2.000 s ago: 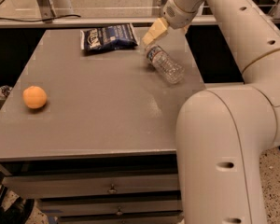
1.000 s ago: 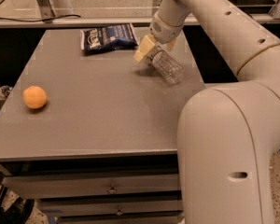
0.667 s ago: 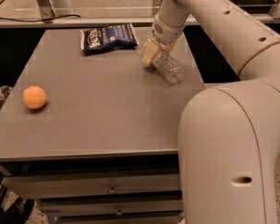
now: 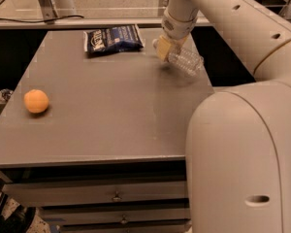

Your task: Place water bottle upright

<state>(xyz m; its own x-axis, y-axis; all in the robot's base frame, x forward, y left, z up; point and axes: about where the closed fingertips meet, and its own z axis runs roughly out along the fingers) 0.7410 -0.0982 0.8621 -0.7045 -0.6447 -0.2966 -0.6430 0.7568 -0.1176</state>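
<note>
The water bottle [image 4: 186, 60] is a small clear ribbed bottle at the far right of the grey table [image 4: 111, 115]. It is tilted, with its neck end up and to the left and its base down and to the right. It hangs slightly above the tabletop, with a faint shadow under it. My gripper [image 4: 165, 47], with yellowish fingers, comes down from above and is shut around the bottle's neck end. The gripper hides the label.
A dark blue snack bag [image 4: 113, 39] lies at the back of the table, just left of the gripper. An orange [image 4: 36, 101] sits near the left edge. Drawers [image 4: 116, 196] are below the front edge. My large white arm [image 4: 242, 144] fills the right side.
The gripper has closed on the bottle's neck end. The bottle has risen off the table and shifted slightly to the right, still tilted.
</note>
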